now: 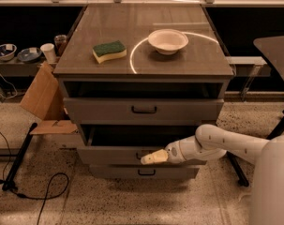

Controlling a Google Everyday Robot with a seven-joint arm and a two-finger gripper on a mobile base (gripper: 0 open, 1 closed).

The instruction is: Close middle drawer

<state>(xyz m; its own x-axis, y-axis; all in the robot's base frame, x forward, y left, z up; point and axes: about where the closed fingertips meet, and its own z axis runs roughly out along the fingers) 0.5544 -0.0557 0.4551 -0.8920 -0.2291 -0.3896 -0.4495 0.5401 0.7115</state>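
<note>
**Mid-push: middle drawer [111, 154] not shut yet**

The end effector [150, 159] is open, its pale tips apart and holding nothing. It's right up against the middle drawer's front, by the dark handle [139, 154]. That drawer is pulled out well past the bottom drawer [146, 172]. I'd say this is the pushing step. Next it needs a straight, level shove into the cabinet until the fronts line up. The green sponge [109, 51] and white bowl [168, 40] sit on the surface [198, 62] above.
</note>
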